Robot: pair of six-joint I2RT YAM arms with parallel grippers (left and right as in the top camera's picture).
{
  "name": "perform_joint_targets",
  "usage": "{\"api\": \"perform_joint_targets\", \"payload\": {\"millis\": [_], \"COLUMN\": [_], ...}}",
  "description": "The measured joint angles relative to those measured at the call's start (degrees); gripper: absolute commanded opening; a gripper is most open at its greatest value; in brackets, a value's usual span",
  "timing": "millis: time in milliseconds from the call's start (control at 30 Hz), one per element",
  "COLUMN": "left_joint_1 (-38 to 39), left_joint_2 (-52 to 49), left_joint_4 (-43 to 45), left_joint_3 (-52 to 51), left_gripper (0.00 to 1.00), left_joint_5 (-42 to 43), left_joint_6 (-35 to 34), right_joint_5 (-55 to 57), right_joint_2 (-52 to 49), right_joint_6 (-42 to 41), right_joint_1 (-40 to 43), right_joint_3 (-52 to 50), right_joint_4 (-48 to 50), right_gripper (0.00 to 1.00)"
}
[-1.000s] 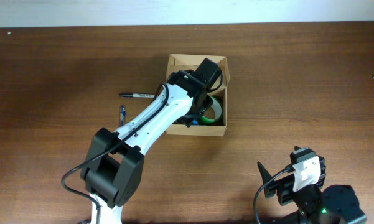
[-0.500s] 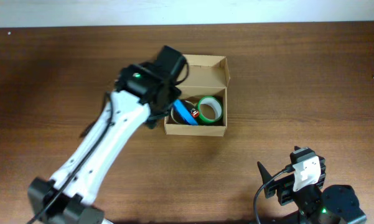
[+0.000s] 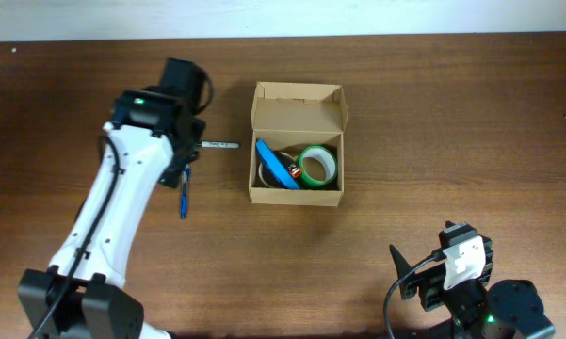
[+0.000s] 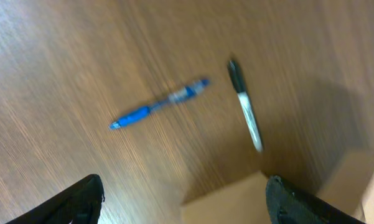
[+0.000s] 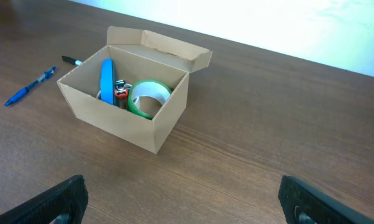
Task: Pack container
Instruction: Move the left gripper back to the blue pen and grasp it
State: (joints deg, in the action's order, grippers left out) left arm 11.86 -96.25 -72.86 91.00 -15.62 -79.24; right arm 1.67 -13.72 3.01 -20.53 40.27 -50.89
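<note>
The tan cardboard container (image 3: 297,102) stands open at the table's middle, flap lid up at the back. Inside it are a blue case (image 3: 276,165) on edge and a green tape roll (image 3: 318,166); both also show in the right wrist view, the case (image 5: 106,79) and the roll (image 5: 147,98). My left gripper (image 3: 190,141) is open and empty above the table left of the container, over a black marker (image 4: 246,115) and a blue pen (image 4: 158,106). A container corner (image 4: 236,202) shows between its fingers. My right gripper (image 5: 183,205) is open and empty, far from the container (image 5: 130,118).
The black marker (image 3: 217,146) lies just left of the container and the blue pen (image 3: 183,193) lies further left and nearer. The right arm's base (image 3: 406,336) sits at the front right. The tabletop is brown wood.
My left arm has pulled out of the container and swung left, and now hangs over the pens. The blue case and tape roll now show inside the container. The right arm has not moved.
</note>
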Motion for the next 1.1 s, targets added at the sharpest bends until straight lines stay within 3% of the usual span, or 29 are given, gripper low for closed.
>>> {"api": "perform_joint_targets", "payload": {"millis": [100, 333, 500, 567, 867, 1100], "left_joint_1": [-2.97, -5.97, -6.05, -6.05, -8.31, -9.31], "left_joint_2": [-0.57, -6.56, -12.59, -14.78, -22.4, -24.57], "left_joint_4": [-0.17, 0.26, 2.27, 2.8, 5.4, 8.17], "left_joint_3": [-0.66, -0.7, -0.81, -0.85, -1.38, -1.55], "left_gripper": [0.82, 0.87, 0.87, 0.86, 0.62, 0.59], "left_joint_5": [1.97, 6.75, 7.87, 8.15, 10.73, 13.6], "left_joint_6": [5.46, 32.37, 47.15, 50.95, 63.91, 70.34], "right_joint_5": [0.0, 0.0, 0.0, 0.0, 0.0, -0.02], "right_joint_2": [0.0, 0.0, 0.0, 0.0, 0.0, 0.0], "right_joint_6": [-0.02, 0.0, -0.02, -0.02, -0.02, -0.02], "right_joint_1": [0.0, 0.0, 0.0, 0.0, 0.0, 0.0], "right_joint_3": [-0.02, 0.0, 0.0, 0.0, 0.0, -0.02], "right_joint_4": [0.0, 0.0, 0.0, 0.0, -0.02, 0.0], "right_gripper": [0.99, 0.99, 0.99, 0.99, 0.99, 0.99]}}
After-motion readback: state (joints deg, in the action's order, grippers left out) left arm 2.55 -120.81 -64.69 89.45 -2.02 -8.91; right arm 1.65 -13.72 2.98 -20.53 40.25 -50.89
